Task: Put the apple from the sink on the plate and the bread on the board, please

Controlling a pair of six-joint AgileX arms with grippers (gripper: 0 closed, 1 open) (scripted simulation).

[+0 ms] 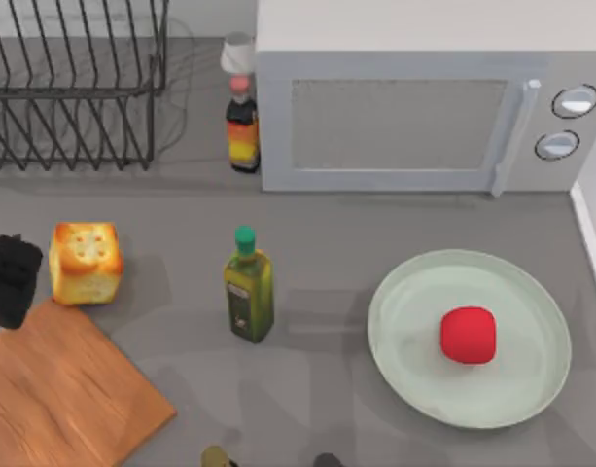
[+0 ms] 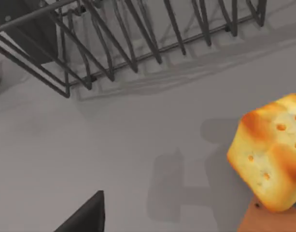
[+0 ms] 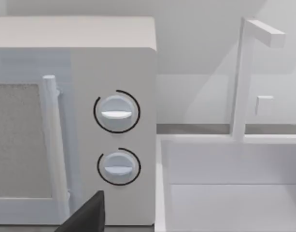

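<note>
Light is even and soft from above; the bottle (image 1: 248, 297) and bread (image 1: 85, 262) throw faint, blurred shadows on the table (image 1: 317, 224). No glare.

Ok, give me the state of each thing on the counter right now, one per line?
apple: on the plate, near the centre.
plate: flat on the counter, holding the apple.
bread: upright on the counter at the board's far corner.
board: flat, bare.
oil bottle: upright, capped.
sauce bottle: upright, capped, by the microwave.
microwave: door shut.
left gripper: beside the bread, holding nothing.
</note>
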